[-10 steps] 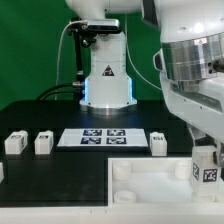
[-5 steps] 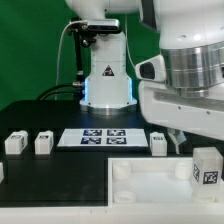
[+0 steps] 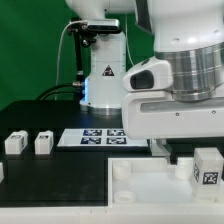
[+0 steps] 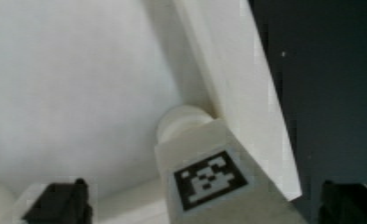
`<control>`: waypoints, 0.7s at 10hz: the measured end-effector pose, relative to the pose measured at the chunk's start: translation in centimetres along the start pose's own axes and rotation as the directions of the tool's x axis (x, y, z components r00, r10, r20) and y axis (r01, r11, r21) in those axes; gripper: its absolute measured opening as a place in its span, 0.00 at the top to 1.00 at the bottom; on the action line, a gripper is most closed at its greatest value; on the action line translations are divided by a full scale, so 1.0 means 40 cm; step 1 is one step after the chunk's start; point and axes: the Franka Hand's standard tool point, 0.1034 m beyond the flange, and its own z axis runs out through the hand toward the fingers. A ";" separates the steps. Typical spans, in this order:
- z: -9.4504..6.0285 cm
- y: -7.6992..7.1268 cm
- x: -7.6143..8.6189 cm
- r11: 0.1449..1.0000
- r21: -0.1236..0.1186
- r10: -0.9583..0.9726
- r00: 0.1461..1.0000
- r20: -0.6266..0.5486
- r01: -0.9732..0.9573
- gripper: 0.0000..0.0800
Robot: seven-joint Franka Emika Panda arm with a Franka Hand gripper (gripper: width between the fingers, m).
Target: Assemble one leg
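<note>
A leg point(image 3: 207, 168), a small white block with a square marker, stands upright in the right corner of the large white tray point(image 3: 150, 187). In the wrist view the same leg point(image 4: 206, 178) lies between my fingertips without touching either, and the tray's floor and wall point(image 4: 73, 90) show behind it. My gripper point(image 4: 203, 205) is open and empty. In the exterior view the gripper point(image 3: 172, 153) hangs over the leg, above the tray's back edge. Two more legs point(image 3: 15, 143) point(image 3: 43, 143) stand at the left.
The marker board point(image 3: 92, 137) lies mid-table, partly hidden by my arm. Another leg point(image 3: 2, 172) shows at the left edge. The robot's base point(image 3: 105, 80) stands at the back. A round stud point(image 3: 122, 172) rises at the tray's near-left corner.
My arm has moved toward the exterior view's left, turning above the leg on the tray's corner, which stays in place. The arm now hides the leg beside the marker board.
</note>
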 end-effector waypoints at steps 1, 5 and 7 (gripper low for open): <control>-0.003 -0.007 0.003 0.993 -0.007 -0.118 0.993 -0.004 0.118 0.19; -0.001 -0.003 0.002 1.000 -0.001 0.001 1.000 -0.003 -0.001 0.63; -0.001 0.000 0.002 0.991 -0.001 0.135 0.991 -0.003 -0.135 0.63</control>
